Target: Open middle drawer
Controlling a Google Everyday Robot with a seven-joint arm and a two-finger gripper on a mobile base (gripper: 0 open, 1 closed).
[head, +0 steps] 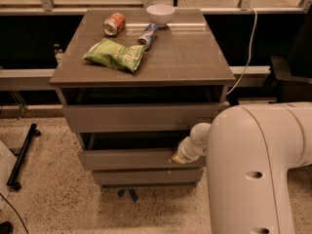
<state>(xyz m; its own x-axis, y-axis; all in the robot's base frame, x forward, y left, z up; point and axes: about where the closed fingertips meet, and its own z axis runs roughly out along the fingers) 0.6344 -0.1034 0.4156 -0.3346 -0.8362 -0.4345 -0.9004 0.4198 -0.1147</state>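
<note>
Gripper (177, 158): it is sitting at the end of the white arm (258, 165), low in front of the cabinet, and its yellowish tip is at a drawer front's face, below its upper edge.
Grip: wide or narrow, I cannot tell.
Middle drawer (126, 159): it is lying just left of the gripper, touching it, and standing out a little, with a dark gap above.
Top drawer front (136, 117): it is sitting above the gripper.
Lowest drawer front (146, 176): it is sitting just below the gripper.
Green bag (114, 55), can (114, 24), bowl (160, 13): they are lying on the cabinet top (190, 57), well above the gripper.
</note>
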